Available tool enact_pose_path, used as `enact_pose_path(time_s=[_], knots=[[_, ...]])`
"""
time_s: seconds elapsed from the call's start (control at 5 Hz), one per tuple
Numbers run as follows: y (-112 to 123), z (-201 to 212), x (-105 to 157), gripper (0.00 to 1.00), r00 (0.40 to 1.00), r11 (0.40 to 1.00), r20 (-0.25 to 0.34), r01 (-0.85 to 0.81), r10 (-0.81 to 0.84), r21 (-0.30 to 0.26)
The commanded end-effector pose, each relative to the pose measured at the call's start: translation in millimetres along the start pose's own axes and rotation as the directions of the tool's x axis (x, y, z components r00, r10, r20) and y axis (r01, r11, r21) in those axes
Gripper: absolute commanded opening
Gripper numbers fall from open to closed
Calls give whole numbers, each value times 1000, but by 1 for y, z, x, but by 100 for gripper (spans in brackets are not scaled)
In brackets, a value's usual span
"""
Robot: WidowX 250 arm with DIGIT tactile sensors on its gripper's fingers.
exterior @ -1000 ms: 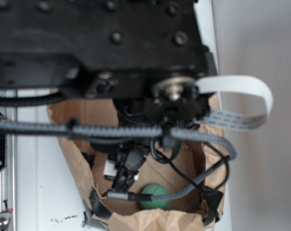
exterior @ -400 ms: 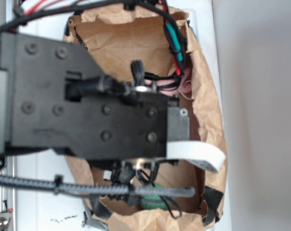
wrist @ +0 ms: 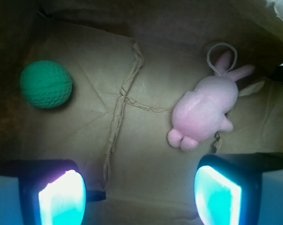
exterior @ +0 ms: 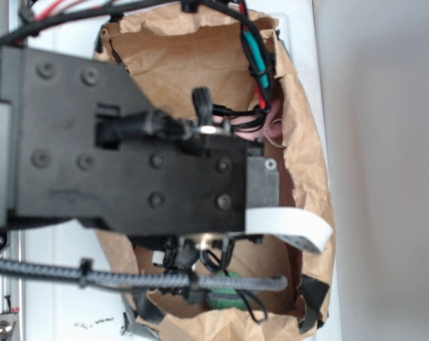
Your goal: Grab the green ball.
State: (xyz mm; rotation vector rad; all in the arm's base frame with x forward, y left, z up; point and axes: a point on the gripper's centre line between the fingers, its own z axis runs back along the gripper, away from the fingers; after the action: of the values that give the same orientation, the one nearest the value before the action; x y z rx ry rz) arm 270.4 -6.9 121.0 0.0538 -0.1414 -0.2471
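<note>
Right now your end effector (wrist: 139, 197) hangs inside the paper bag (wrist: 132, 140) with its fingers (wrist: 62, 199) spread apart, holding nothing. You'll find the green ball (wrist: 46, 84) ahead and to its left, the pink plush bunny (wrist: 204, 112) ahead to its right.

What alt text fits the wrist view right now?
The open gripper hovers over the floor of a brown paper bag, holding nothing. The green ball lies upper left; a pink plush bunny lies right of centre.
</note>
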Motion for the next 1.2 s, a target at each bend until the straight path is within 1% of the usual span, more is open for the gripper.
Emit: enact_pose_path(time_s=[0.0,0.2,0.4,0.6,0.8,1.0], knots=[[24,5,34,100,975,967,31,221,-219,-126],[35,1,48,100,956,947,70,291,-284,-133],[44,1,53,100,923,921,114,379,-368,-97],[50,4,43,100,875,876,125,478,-468,-63],[58,-1,30,100,796,794,113,604,-595,-73],[58,1,16,100,746,741,111,665,-657,-93]])
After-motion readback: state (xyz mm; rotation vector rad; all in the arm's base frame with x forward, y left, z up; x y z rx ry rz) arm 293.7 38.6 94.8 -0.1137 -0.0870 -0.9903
